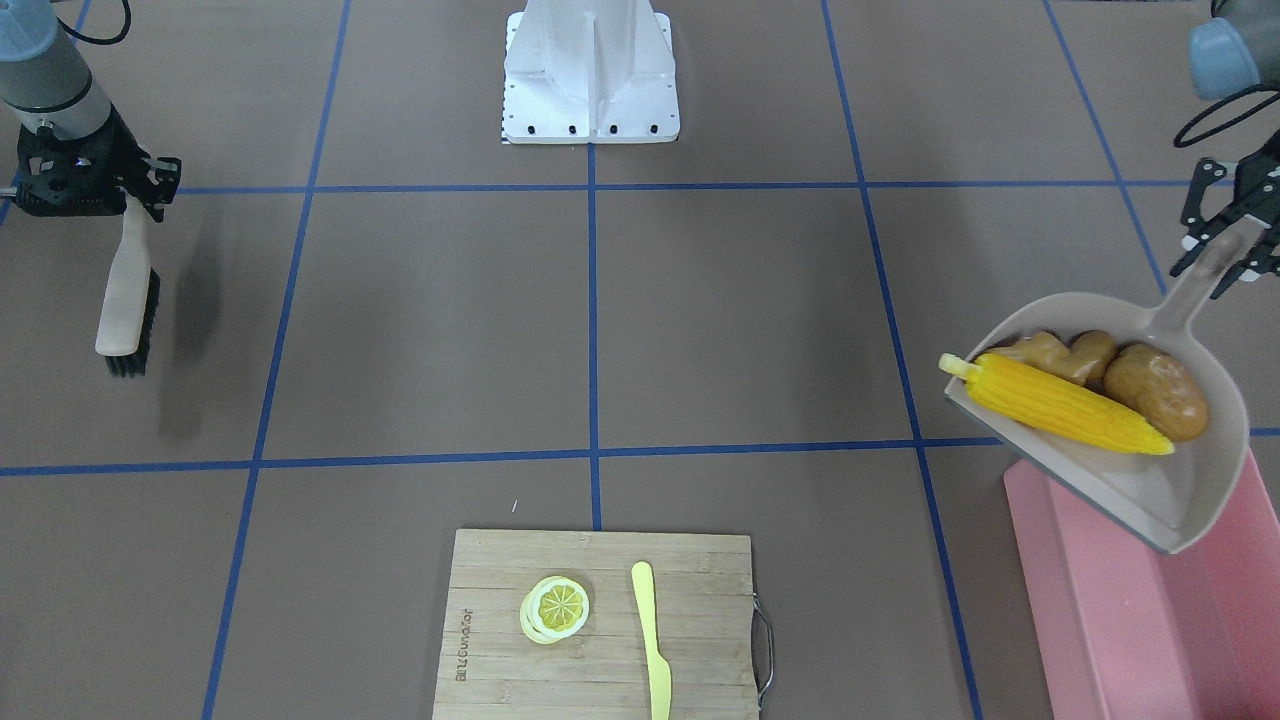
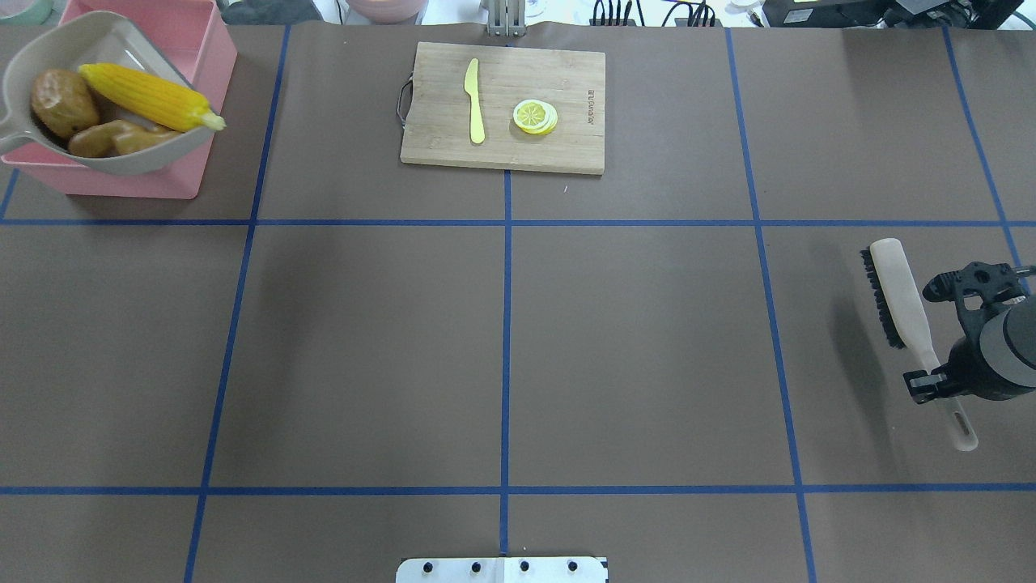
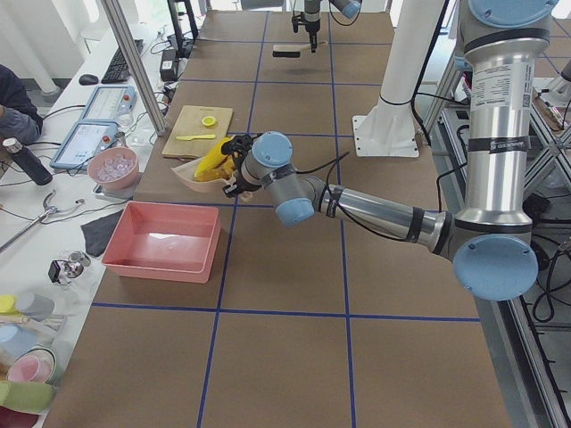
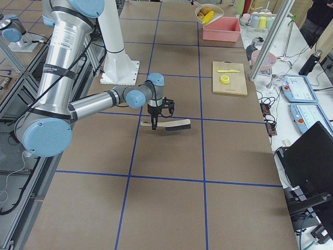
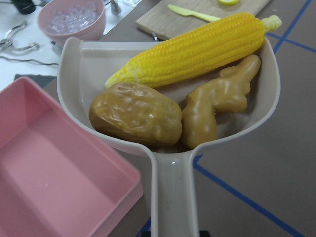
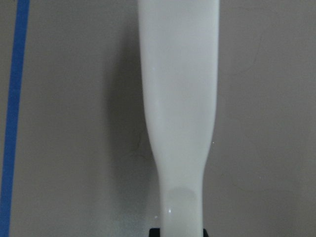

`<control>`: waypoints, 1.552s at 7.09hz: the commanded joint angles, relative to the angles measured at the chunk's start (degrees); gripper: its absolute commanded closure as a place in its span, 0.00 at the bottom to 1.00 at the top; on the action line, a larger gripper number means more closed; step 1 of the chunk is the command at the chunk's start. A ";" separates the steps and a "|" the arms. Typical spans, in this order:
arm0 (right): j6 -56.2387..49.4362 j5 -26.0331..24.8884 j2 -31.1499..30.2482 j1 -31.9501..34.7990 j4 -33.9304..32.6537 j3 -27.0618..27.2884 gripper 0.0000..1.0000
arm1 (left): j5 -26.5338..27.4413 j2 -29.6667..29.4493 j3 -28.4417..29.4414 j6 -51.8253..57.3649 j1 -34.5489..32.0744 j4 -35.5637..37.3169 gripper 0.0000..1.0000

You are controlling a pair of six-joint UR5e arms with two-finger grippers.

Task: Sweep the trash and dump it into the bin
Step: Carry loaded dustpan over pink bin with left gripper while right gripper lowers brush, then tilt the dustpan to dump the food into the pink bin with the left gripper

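Note:
My left gripper [image 1: 1232, 238] is shut on the handle of a beige dustpan [image 1: 1195, 500] and holds it raised over the near end of the pink bin [image 1: 1130, 610]. In the pan lie the yellow corn cob [image 1: 1065, 405], the tan ginger root [image 1: 1060, 355] and the orange-brown potato lump [image 1: 1155, 390]. The left wrist view shows the corn [image 5: 197, 49], ginger [image 5: 212, 106] and potato [image 5: 136, 113] in the pan, with the bin [image 5: 44, 182] below, nothing inside it. My right gripper [image 1: 128, 200] is shut on the handle of a hand brush [image 1: 125, 290], far from the bin.
A wooden cutting board [image 1: 500, 640] with a lemon slice [image 1: 555, 607] and a yellow knife [image 1: 652, 640] lies at the table's operator side. The white robot base [image 1: 590, 70] stands at the opposite edge. A pink bowl [image 5: 74, 19] sits beyond the bin.

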 commanded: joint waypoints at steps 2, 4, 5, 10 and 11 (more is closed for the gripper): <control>3.57 2.01 -1.91 -0.01 11.72 -4.37 1.00 | -5.60 -1.14 8.87 -2.29 -6.67 1.42 1.00; 6.90 4.91 -2.09 0.08 16.99 -6.13 1.00 | -5.43 -3.17 9.17 4.69 -6.05 10.51 1.00; 7.10 7.01 -2.09 0.08 17.19 -6.66 1.00 | -4.90 -3.26 7.42 11.10 -6.05 17.53 1.00; 6.40 13.53 -3.32 0.08 17.19 -7.28 1.00 | 4.04 -12.46 5.72 28.73 -7.80 45.95 1.00; 6.40 15.45 -3.32 0.08 17.19 -7.63 1.00 | 4.33 -14.14 5.82 28.74 -7.81 48.60 1.00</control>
